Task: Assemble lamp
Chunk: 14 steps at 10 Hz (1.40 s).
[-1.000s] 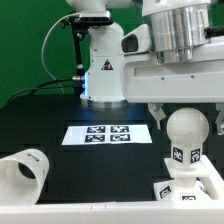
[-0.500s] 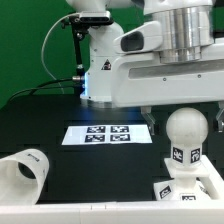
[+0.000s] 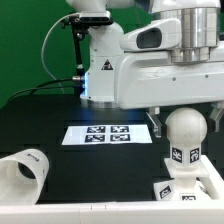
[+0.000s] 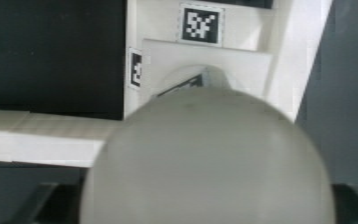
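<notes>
Black table [image 3: 45,122]: marker board [image 3: 106,134] centre, shade [image 3: 22,172] on side, base [image 3: 197,188] beside edge.

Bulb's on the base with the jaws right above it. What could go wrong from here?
1. The gripper hangs close over the bulb, jaws apart. Closing off centre on the round head could tilt the bulb on the base.
2. The shade lies on its side and might roll when grasped.
3. The bulb fills only the lower middle of the wrist view, which shows it between the two fingers.
</notes>
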Available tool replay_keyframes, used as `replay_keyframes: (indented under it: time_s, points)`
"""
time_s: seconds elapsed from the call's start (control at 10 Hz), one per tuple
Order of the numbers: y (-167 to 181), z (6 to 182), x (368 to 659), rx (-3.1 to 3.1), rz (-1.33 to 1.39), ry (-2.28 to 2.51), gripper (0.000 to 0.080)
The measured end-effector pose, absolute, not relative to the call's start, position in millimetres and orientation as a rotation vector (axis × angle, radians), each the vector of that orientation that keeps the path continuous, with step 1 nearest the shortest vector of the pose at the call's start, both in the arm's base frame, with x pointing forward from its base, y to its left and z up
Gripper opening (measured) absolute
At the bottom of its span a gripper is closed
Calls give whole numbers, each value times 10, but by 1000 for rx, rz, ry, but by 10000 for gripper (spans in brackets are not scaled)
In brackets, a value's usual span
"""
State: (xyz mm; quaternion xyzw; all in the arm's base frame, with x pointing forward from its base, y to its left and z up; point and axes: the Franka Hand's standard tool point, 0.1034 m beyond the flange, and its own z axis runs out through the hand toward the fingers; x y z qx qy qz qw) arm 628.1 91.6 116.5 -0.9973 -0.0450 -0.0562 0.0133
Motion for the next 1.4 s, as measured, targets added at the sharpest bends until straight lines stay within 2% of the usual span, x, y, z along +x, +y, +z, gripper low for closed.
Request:
replay_keyframes:
  time_s: [0.4,0.9,1.1,1.4]
  points:
    - [893,1165,6276,-3076,-167,435,571]
    - [884,1145,6219,-2588,-53,1591,573]
    - [909,1138,6205,-2405,-19,1818,573]
    - [917,1138,6198,-2482,-19,1723,575]
